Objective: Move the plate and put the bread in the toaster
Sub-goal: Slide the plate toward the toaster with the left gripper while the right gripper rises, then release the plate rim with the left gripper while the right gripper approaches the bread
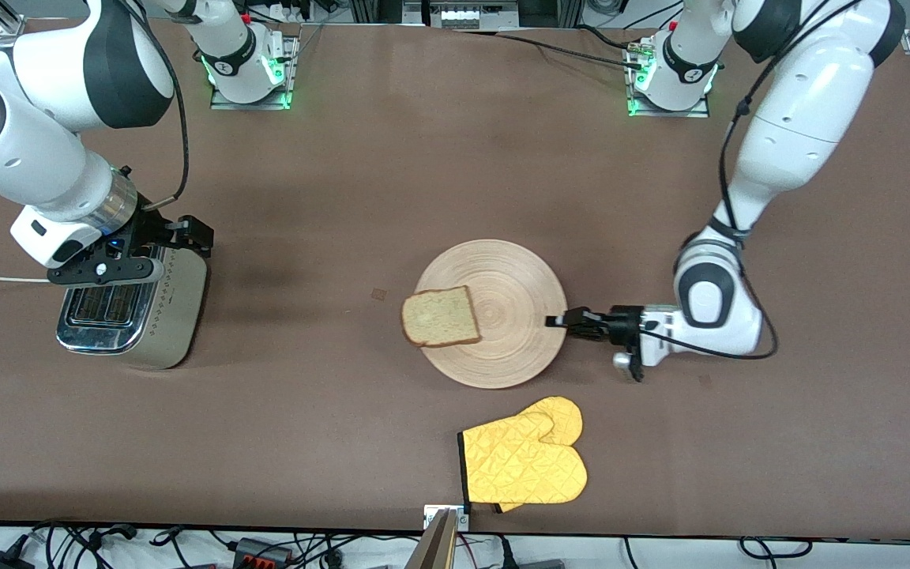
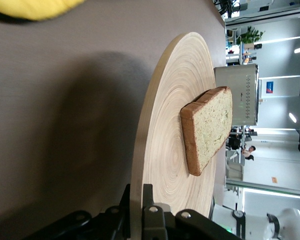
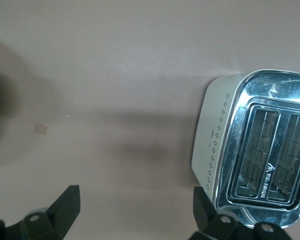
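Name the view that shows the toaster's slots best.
The right wrist view: it looks straight down into both slots of the toaster. The front view has the right arm covering part of its top; the left wrist view shows only a beige side.

This was a robotics lab dressed up as a kitchen corner. Two white arms were bolted to metal base plates [image 1: 250,99] with green status lights, on a wide table [image 1: 455,158] covered in plain brown sheeting — no counter, no sink. Cables and power adapters [image 1: 261,552] trailed along the table's edge nearest the front camera. The kitchenware — a toaster [image 1: 135,312], a wooden plate [image 1: 502,332], a yellow oven mitt [image 1: 524,462] — sat as props. The left wrist view showed bright glass-walled rooms with ceiling lights.
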`<state>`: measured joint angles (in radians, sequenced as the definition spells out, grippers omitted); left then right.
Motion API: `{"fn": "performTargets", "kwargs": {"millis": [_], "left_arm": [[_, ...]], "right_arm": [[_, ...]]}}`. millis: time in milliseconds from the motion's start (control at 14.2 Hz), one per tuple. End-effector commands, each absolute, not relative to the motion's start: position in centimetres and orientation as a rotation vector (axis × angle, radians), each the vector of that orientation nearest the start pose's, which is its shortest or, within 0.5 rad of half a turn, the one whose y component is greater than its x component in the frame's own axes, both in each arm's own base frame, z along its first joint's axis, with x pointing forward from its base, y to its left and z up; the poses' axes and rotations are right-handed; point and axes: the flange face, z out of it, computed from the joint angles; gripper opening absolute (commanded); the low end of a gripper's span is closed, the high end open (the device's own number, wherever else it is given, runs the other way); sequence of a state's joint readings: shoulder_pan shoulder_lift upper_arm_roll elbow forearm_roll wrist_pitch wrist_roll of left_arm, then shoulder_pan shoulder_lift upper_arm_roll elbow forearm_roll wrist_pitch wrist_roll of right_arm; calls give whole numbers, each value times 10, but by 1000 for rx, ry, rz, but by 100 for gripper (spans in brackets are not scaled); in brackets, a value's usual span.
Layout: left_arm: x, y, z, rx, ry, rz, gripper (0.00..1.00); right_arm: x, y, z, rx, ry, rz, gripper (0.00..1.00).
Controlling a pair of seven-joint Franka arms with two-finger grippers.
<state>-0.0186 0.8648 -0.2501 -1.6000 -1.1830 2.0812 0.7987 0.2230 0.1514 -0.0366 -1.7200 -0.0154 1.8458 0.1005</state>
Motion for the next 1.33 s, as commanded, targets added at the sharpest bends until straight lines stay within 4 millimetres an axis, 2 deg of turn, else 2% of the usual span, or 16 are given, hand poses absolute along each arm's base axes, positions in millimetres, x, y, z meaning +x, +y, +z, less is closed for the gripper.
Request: {"fn": "performTargets", "kwargs": {"millis": [0, 70, 421, 491, 561, 632, 702, 772, 982, 1123, 1263], "left_arm": [[627, -252, 141, 1969, -114, -34, 1], [623, -263, 140, 1969, -116, -35, 1], [598, -266, 111, 1962, -194, -43, 1], [593, -274, 110, 1958, -207, -55, 1], [593, -275, 108, 1958, -206, -56, 2], [593, -275, 107, 1958, -202, -59, 12], [592, -274, 105, 1958, -201, -61, 47], [593, -273, 106, 1959, -200, -59, 99], [601, -262, 114, 1954, -192, -47, 100], [610, -245, 130, 1930, -230, -49, 100], [627, -210, 150, 1978, -349, -56, 100]], "right_arm": [[596, 109, 488, -3153, -108, 48, 100], [595, 110, 488, -3153, -111, 48, 100], [593, 115, 480, -3155, -125, 98, 100], [594, 117, 474, -3156, -127, 113, 100], [594, 120, 472, -3154, -128, 118, 100], [594, 123, 468, -3124, -105, 136, 100], [594, 128, 463, -3100, -62, 159, 100], [594, 134, 457, -3101, -73, 171, 100], [595, 143, 445, -3099, -104, 203, 100], [597, 146, 429, -3095, -113, 239, 100], [597, 162, 413, -3022, -90, 280, 100]]}}
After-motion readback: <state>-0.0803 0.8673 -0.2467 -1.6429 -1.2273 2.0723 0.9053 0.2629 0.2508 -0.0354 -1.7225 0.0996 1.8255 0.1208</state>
